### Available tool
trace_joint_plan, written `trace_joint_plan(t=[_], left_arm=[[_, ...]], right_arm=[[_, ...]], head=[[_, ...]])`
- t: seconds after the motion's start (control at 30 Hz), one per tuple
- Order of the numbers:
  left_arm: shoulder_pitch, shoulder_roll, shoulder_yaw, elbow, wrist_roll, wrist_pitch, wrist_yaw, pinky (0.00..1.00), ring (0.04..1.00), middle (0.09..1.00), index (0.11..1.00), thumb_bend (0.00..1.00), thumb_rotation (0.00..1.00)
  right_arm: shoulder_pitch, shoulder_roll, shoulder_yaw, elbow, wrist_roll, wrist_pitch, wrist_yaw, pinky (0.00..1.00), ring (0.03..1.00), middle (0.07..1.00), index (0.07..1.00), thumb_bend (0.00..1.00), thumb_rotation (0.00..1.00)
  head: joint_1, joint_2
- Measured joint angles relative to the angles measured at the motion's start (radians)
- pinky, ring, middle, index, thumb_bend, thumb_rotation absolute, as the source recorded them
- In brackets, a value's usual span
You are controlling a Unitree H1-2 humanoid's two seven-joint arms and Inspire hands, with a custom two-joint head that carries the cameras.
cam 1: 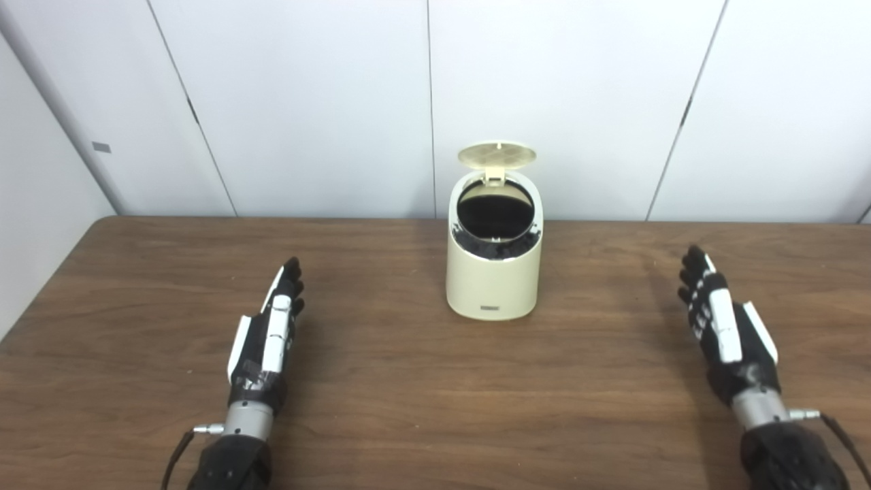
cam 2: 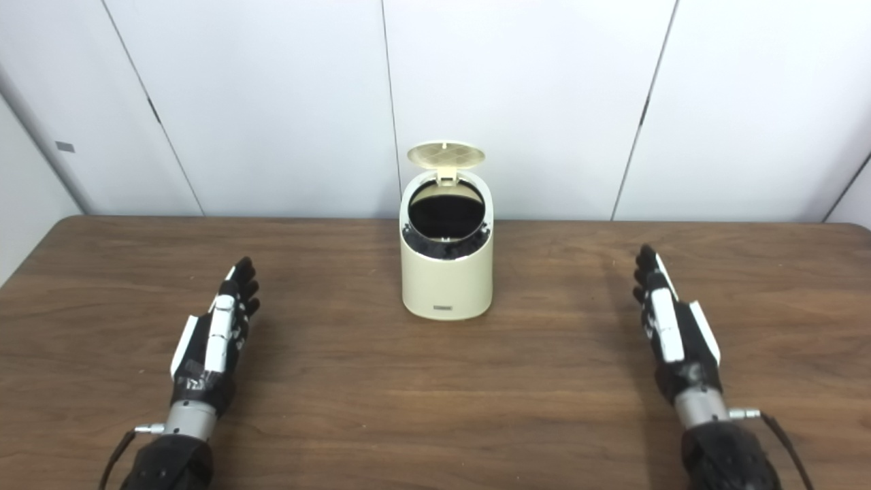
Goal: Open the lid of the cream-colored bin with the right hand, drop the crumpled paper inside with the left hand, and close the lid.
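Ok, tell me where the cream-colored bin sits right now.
The cream-colored bin stands upright, lid open, at the middle of the table toward its far edge by the wall, apart from the left hand and right hand.

Inside the cream-colored bin the opening is only a dark hollow, so its contents cannot be made out; the small label low on its front is too small to read; both forearms are cut off by the bottom edge; the left hand and right hand stand edge-on, palms hidden; the table runs past both sides.
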Motion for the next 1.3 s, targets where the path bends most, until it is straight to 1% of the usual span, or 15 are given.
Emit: trace_joint_plan(t=[0.2, 0.4, 0.53, 0.6, 0.7, 0.77, 0.83, 0.9, 0.93, 1.0, 1.03, 1.07, 1.17, 1.27, 1.3], left_arm=[[0.002, -0.002, 0.002, 0.003, -0.006, 0.000, 0.010, 1.00, 1.000, 1.000, 1.000, 0.48, 1.00], [0.007, -0.003, 0.001, 0.018, -0.006, -0.012, 0.012, 1.00, 1.000, 1.000, 1.000, 0.49, 1.00], [0.013, -0.007, 0.001, 0.023, -0.007, -0.028, 0.017, 1.00, 1.000, 1.000, 1.000, 0.49, 1.00], [0.016, -0.011, 0.001, 0.023, -0.011, -0.033, 0.016, 1.00, 1.000, 1.000, 1.000, 0.49, 1.00], [0.018, -0.011, 0.002, 0.025, -0.018, -0.039, 0.015, 1.00, 1.000, 1.000, 1.000, 0.49, 1.00], [0.018, -0.012, 0.002, 0.027, -0.024, -0.039, 0.015, 1.00, 1.000, 1.000, 1.000, 0.49, 1.00], [0.018, -0.014, 0.003, 0.028, -0.040, -0.040, 0.014, 1.00, 1.000, 1.000, 1.000, 0.49, 1.00], [0.018, -0.015, 0.002, 0.032, -0.047, -0.046, 0.012, 1.00, 1.000, 1.000, 1.000, 0.49, 1.00], [0.018, -0.015, 0.002, 0.034, -0.049, -0.049, 0.012, 1.00, 1.000, 1.000, 1.000, 0.49, 1.00], [0.019, -0.017, 0.002, 0.034, -0.050, -0.051, 0.013, 1.00, 1.000, 1.000, 1.000, 0.49, 1.00], [0.019, -0.018, 0.002, 0.034, -0.051, -0.051, 0.014, 1.00, 1.000, 1.000, 1.000, 0.49, 1.00], [0.019, -0.020, 0.002, 0.034, -0.051, -0.051, 0.015, 1.00, 1.000, 1.000, 1.000, 0.49, 1.00], [0.019, -0.021, 0.004, 0.034, -0.057, -0.051, 0.016, 1.00, 1.000, 1.000, 1.000, 0.49, 1.00], [0.020, -0.020, 0.005, 0.034, -0.065, -0.050, 0.014, 1.00, 1.000, 1.000, 1.000, 0.49, 1.00], [0.020, -0.020, 0.005, 0.034, -0.064, -0.051, 0.014, 1.00, 1.000, 1.000, 1.000, 0.48, 1.00]], right_arm=[[-0.056, -0.010, 0.007, -0.030, -0.034, 0.059, -0.001, 1.00, 1.000, 0.998, 0.970, 0.67, 1.00], [-0.107, -0.025, 0.032, -0.064, -0.068, 0.104, 0.003, 1.00, 1.000, 0.986, 0.988, 0.67, 1.00], [-0.142, -0.033, 0.066, -0.084, -0.115, 0.121, 0.005, 1.00, 1.000, 0.975, 0.973, 0.67, 1.00], [-0.162, -0.035, 0.078, -0.087, -0.142, 0.127, 0.005, 1.00, 0.968, 0.955, 0.928, 0.64, 1.00], [-0.193, -0.036, 0.106, -0.123, -0.186, 0.135, 0.007, 0.95, 0.947, 0.942, 0.907, 0.59, 1.00], [-0.222, -0.035, 0.125, -0.153, -0.206, 0.164, 0.021, 0.93, 0.957, 0.941, 0.914, 0.56, 1.00], [-0.257, -0.035, 0.141, -0.175, -0.219, 0.196, 0.029, 0.94, 0.972, 0.949, 0.925, 0.54, 1.00], [-0.292, -0.035, 0.153, -0.183, -0.231, 0.224, 0.039, 0.96, 0.977, 0.951, 0.930, 0.56, 1.00], [-0.308, -0.035, 0.162, -0.186, -0.239, 0.238, 0.043, 0.98, 0.983, 0.952, 0.925, 0.58, 1.00], [-0.332, -0.035, 0.186, -0.186, -0.269, 0.255, 0.049, 0.96, 0.979, 0.945, 0.915, 0.61, 1.00], [-0.341, -0.035, 0.199, -0.186, -0.286, 0.260, 0.051, 0.93, 0.964, 0.938, 0.910, 0.61, 1.00], [-0.348, -0.035, 0.210, -0.186, -0.304, 0.263, 0.054, 0.90, 0.948, 0.931, 0.910, 0.60, 1.00], [-0.364, -0.052, 0.254, -0.186, -0.367, 0.270, 0.074, 0.86, 0.924, 0.927, 0.916, 0.56, 1.00], [-0.380, -0.072, 0.267, -0.186, -0.396, 0.280, 0.098, 0.84, 0.910, 0.928, 0.918, 0.54, 1.00], [-0.386, -0.078, 0.270, -0.186, -0.406, 0.281, 0.103, 0.83, 0.902, 0.924, 0.917, 0.54, 1.00]], head=[[-0.005, 0.002], [-0.015, 0.000], [-0.018, -0.002], [-0.026, -0.008], [-0.028, -0.009], [-0.028, -0.009], [-0.038, -0.015], [-0.043, -0.015], [-0.049, -0.018], [-0.052, -0.020], [-0.052, -0.020], [-0.058, -0.017], [-0.075, -0.015], [-0.081, -0.017], [-0.081, -0.017]])
